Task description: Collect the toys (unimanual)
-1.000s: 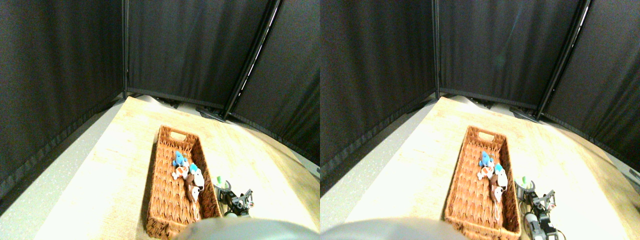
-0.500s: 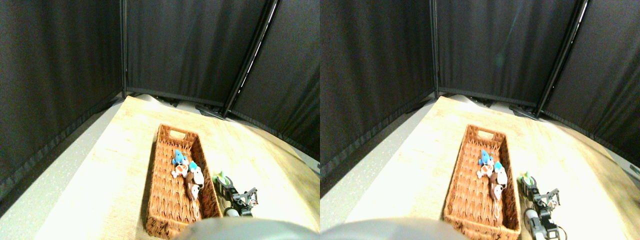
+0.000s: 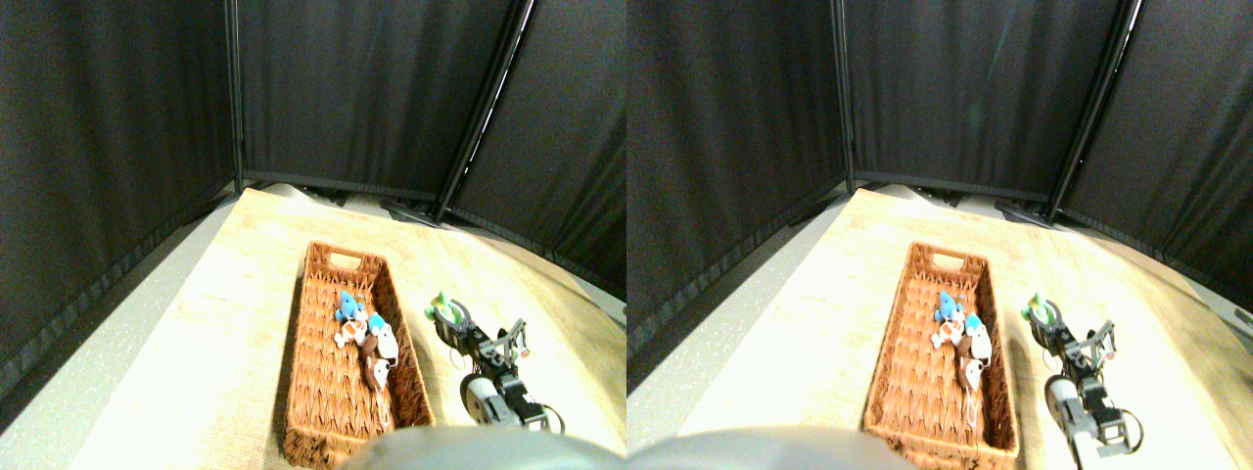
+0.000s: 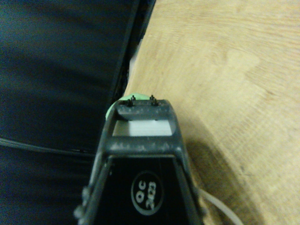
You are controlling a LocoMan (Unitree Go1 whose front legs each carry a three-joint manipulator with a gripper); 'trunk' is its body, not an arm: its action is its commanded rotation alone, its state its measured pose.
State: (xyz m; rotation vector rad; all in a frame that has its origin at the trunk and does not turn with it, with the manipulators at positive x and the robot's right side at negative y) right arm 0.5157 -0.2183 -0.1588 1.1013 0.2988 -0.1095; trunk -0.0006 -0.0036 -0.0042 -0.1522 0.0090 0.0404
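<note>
Right gripper (image 3: 448, 315) is clamped on a green toy (image 3: 442, 306), raised just beside the wicker basket (image 3: 323, 411); transport step in hand, next carrying it over the rim to release.

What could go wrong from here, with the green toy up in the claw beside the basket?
The green toy shows only at the tip of the right claw, so the hold may be shallow and it could drop onto the table, outside the basket. Swinging across low, the claw might also knock the basket's near wall and shift it.
</note>
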